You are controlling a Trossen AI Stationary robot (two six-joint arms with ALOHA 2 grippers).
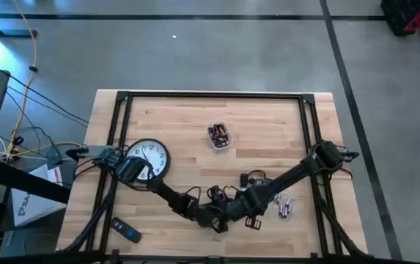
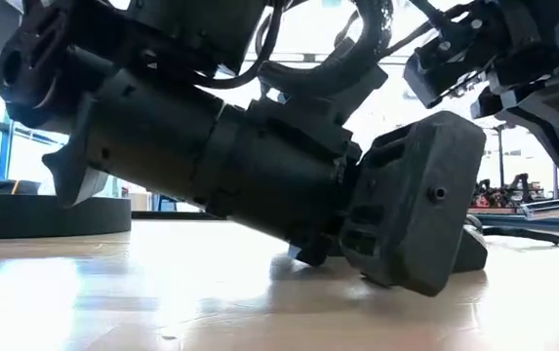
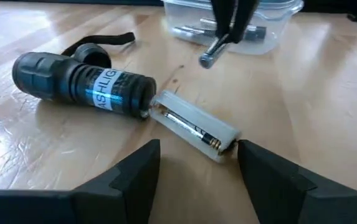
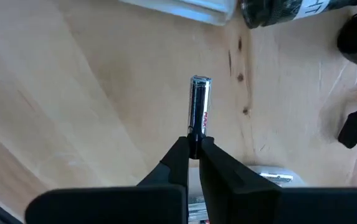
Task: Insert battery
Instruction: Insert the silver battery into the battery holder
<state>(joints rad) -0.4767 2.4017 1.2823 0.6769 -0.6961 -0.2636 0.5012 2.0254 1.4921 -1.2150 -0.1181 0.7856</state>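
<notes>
Wooden table (image 1: 195, 125), overhead: both arms converge near its front edge, with a wall clock (image 1: 149, 158) far to the left of the meeting point and a small tub of batteries (image 1: 219, 136) behind it. Low view: dark arm housings fill much of the frame.

Left wrist view: a black flashlight (image 3: 81, 84) lies on its side, its end touching a clear battery holder (image 3: 194, 126) with one cell seated inside. The left gripper (image 3: 198, 163) hovers just short of the holder, fingers spread wide and empty. A clear container (image 3: 240, 22) sits beyond the flashlight.

Right wrist view: the right gripper (image 4: 193, 149) pinches a silver battery (image 4: 198, 106) by one end, held in the air beside the flashlight; this grip is hidden overhead.
</notes>
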